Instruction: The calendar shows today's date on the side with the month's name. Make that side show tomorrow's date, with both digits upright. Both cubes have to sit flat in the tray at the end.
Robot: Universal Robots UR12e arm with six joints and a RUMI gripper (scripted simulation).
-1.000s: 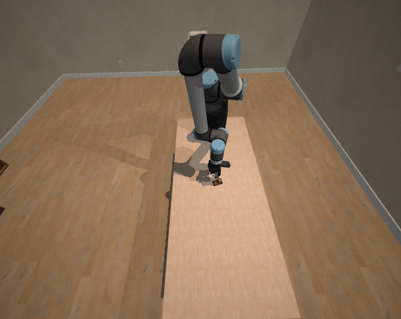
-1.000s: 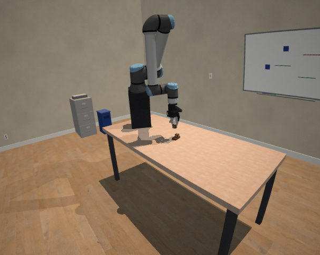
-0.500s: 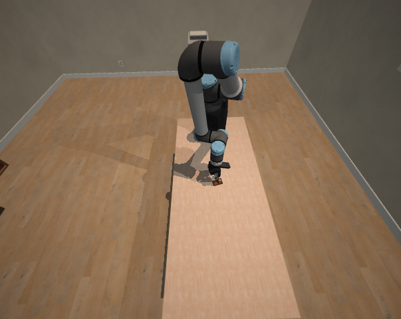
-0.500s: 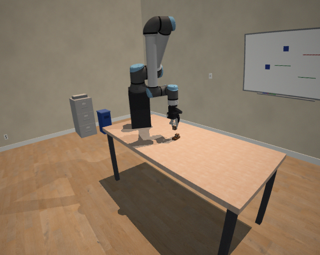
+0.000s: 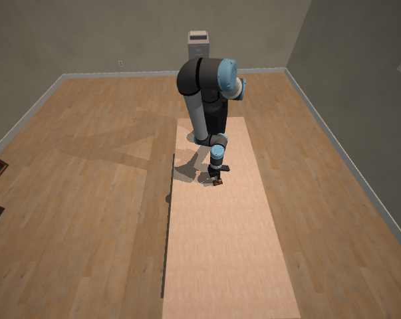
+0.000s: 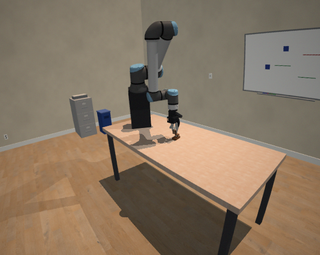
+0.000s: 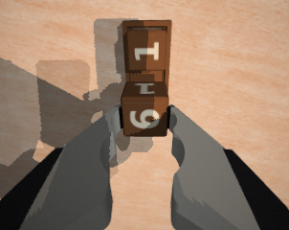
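The claw (image 5: 215, 178) (image 6: 174, 131) (image 7: 145, 106) is closed onto one brown cube (image 5: 213, 179) (image 6: 174, 132) (image 7: 144, 118), its fingers only a little apart, one on each side of it. This cube seems to be above the tray (image 5: 217, 184) (image 6: 174, 138) (image 7: 169, 57), not yet seated.

What can go wrong is mostly in the lowering. If the cube is placed slightly off, its bottom may catch on the tray's rim and stay tilted. If it comes too near to the other cube (image 5: 219, 181) (image 6: 177, 135) (image 7: 146, 51), it may push that one out of its place. An early opening could let it drop and turn. Also, the side with the month's name is not readable here, so a wrong or upside-down digit could be missed.

The tray lies under the claw and extends ahead of it in the wrist view; the other cube sits at its farther end. On the desk (image 5: 227, 247) (image 6: 209, 153), the tray is about midway between the long edges, closer to the short edge by the arm's base than to the opposite short edge.
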